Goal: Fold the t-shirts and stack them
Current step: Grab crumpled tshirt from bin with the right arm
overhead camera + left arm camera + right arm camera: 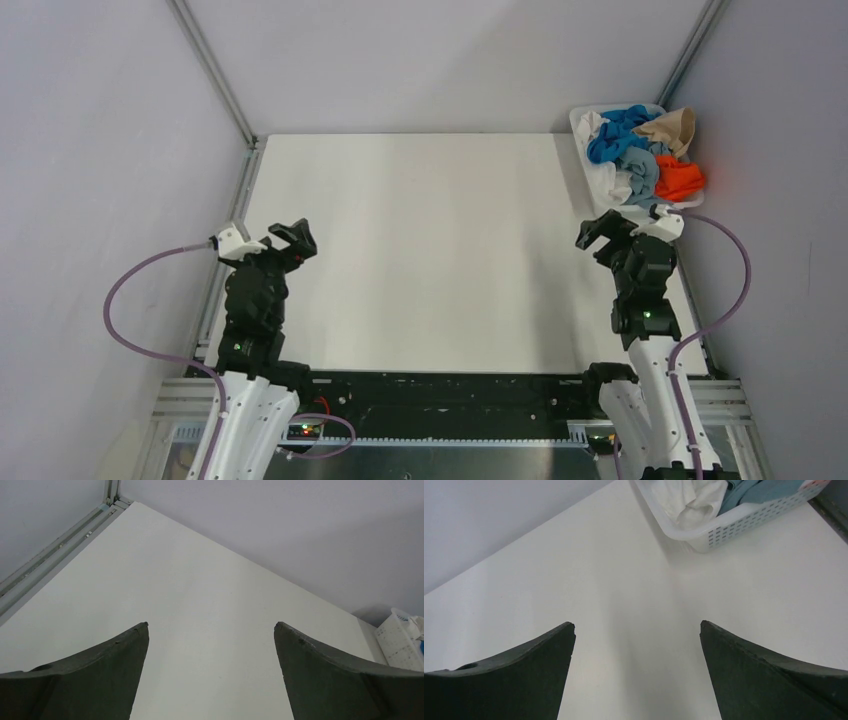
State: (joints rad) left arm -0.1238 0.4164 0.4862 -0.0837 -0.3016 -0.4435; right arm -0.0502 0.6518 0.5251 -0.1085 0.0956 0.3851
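Observation:
The t-shirts lie crumpled together in a white lattice basket (585, 135) at the table's far right corner: a vivid blue one (612, 138), a white one (606, 180), a grey-blue one (642, 170), a tan one (672, 128) and an orange one (680, 180). In the right wrist view the basket (744, 522) shows white cloth (696, 502) and grey-blue cloth (754, 490). My right gripper (598, 232) (636, 630) is open and empty, just in front of the basket. My left gripper (290, 238) (211, 630) is open and empty over the table's left side.
The white table (430, 250) lies between grey enclosure walls with metal corner posts (215, 70). A metal rail (55, 550) runs along the table's left edge. The basket's corner (400, 640) shows at the far right of the left wrist view.

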